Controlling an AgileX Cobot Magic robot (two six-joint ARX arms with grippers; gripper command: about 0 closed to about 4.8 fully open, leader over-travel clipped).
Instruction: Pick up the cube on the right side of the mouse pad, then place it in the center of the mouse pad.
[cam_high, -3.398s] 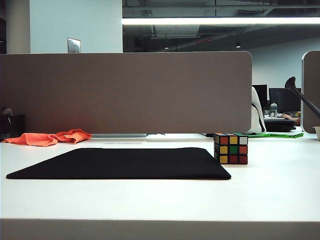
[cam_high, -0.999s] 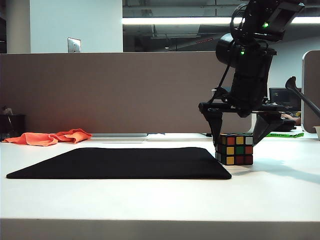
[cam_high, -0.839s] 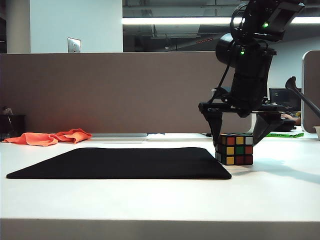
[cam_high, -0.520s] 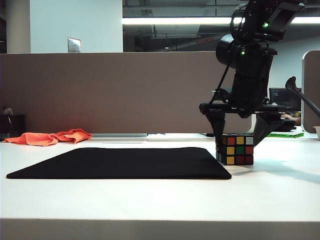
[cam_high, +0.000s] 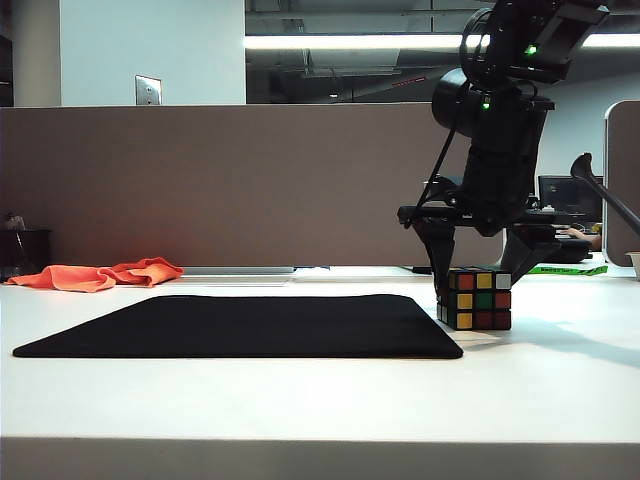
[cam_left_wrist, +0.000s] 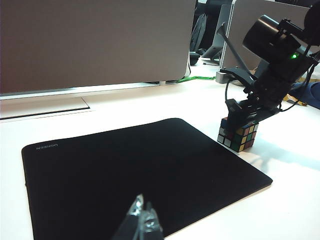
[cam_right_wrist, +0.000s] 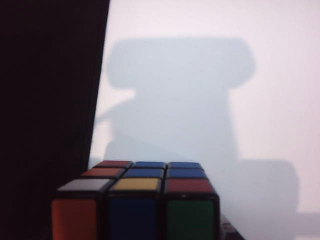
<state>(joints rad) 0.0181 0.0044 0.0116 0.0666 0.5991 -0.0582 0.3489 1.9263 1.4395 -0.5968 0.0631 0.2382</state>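
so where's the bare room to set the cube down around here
The mouse pad is bare across its whole top. The white table in front of it is free too. It is crowded only off the pad's right edge, where the right gripper straddles the cube. The left gripper is held clear of the pad.

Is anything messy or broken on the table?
Nothing broken. The only untidy thing is the orange cloth, crumpled at the table's far left. The cube sits squarely beside the mouse pad, under the right tool.
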